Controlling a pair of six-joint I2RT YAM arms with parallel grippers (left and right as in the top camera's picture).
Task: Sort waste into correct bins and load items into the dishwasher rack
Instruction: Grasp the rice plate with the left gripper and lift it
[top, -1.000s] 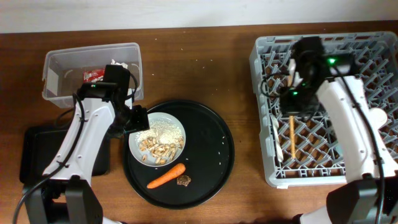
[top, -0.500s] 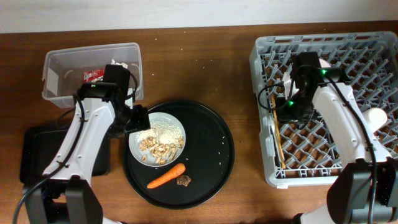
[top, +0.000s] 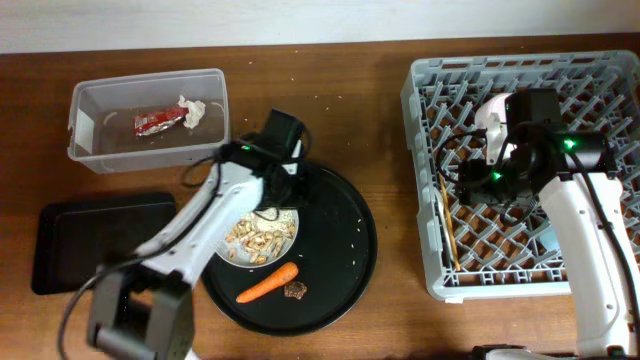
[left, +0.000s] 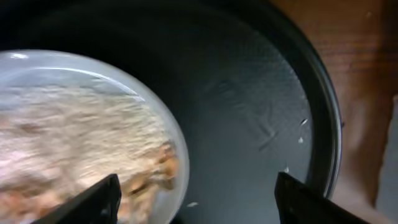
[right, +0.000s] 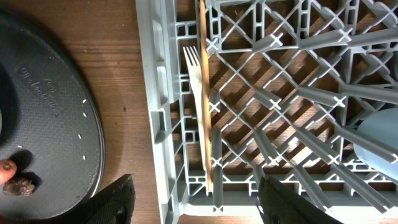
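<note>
Chopstick (right: 204, 93) beside fork (right: 194, 65) — both inside rack (right: 151, 81)

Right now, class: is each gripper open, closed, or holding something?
Left gripper: open, holding nothing.
Right gripper: open, holding nothing.

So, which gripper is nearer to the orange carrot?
Left. The left gripper hangs over the white bowl, just above the carrot in the overhead view; the right gripper is far to the side, over the dishwasher rack.

Overhead faces straight down; close wrist views share the round tray (left: 249, 112).
</note>
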